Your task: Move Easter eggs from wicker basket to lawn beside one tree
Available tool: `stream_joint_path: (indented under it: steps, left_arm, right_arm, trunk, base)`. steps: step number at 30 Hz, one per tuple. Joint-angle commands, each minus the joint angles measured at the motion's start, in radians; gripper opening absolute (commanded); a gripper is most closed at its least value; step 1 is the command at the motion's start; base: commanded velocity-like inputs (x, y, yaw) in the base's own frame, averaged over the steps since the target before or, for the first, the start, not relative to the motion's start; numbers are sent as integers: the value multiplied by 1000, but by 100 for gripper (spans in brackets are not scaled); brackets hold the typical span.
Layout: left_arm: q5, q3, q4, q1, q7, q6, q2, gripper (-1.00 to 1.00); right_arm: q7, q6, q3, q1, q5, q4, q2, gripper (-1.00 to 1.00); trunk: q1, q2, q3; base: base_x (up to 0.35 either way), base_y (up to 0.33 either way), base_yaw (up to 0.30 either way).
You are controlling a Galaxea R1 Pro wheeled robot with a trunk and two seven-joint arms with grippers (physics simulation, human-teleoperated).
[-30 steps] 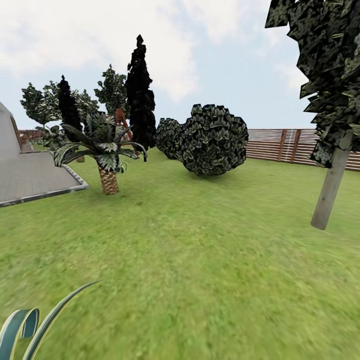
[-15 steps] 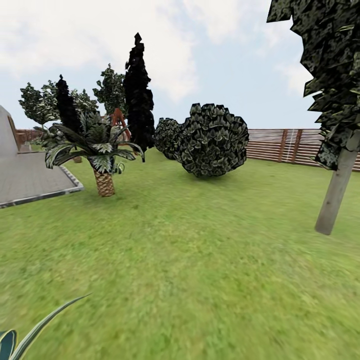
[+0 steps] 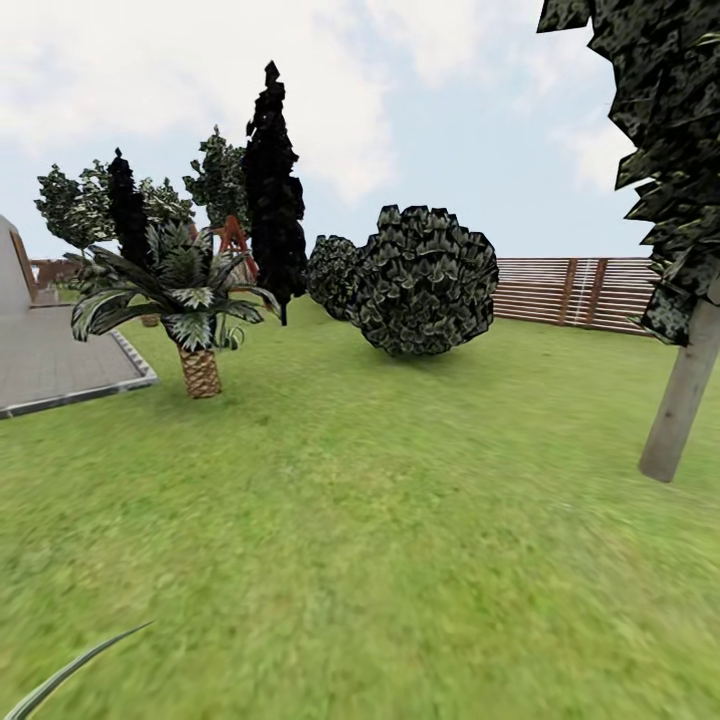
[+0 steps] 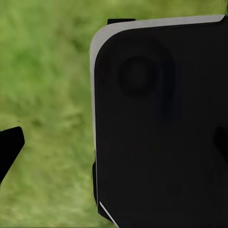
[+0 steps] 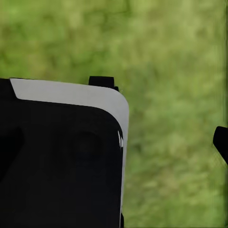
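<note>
Head view: the wide, mottled green lawn [image 3: 380,520] covers the whole lower part of the scene. At the right edge stands a tall tree with a slim, straight, pale grey-green trunk [image 3: 685,400], slightly tilted, its dark leafy crown reaching to the top corner. To the left stands a short palm with a scaly brown trunk [image 3: 200,372] and drooping striped fronds, just beside the corner of a grey paved slab with a pale kerb [image 3: 60,360]. Behind the palm rises a tall black cone-shaped conifer [image 3: 272,190], with a smaller black conifer [image 3: 127,205] further left. Two rounded dark green bushes [image 3: 425,282] sit mid-lawn, near a brown horizontal-slat wooden fence [image 3: 570,290] that runs to the right. A reddish wooden swing frame [image 3: 233,240] shows partly behind the palm fronds. A thin green leaf blade [image 3: 70,675] crosses the lower left corner.

Left wrist view: a black, grey-edged body of the robot [image 4: 161,128] against blurred grass; one dark fingertip of the left hand [image 4: 9,147] at the frame edge. Whether that hand is released or clenched cannot be told.

Right wrist view: a similar black body [image 5: 61,156] over grass; one dark fingertip of the right hand [image 5: 221,142] at the edge. Its state cannot be told.
</note>
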Motion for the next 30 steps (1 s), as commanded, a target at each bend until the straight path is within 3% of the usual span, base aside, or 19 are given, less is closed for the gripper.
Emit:
stream_joint_path:
  steps: [1,19,30]
  left_arm:
    - [0,-1,-2,1,0,0,0,100]
    - [0,-1,-3,1,0,0,1,100]
    - [0,-1,-3,1,0,0,1,100]
  right_arm:
    - [0,-6,6,-2,0,4,0,100]
    - [0,-6,5,-2,-2,4,0,100]
    - [0,-6,5,-2,-2,4,0,100]
  trunk:
    - [1,0,-1]
    - [1,0,-1]
    - [1,0,-1]
  base:
    - [341,-116,0]
    - [341,-113,5]
    - [341,-94,191]
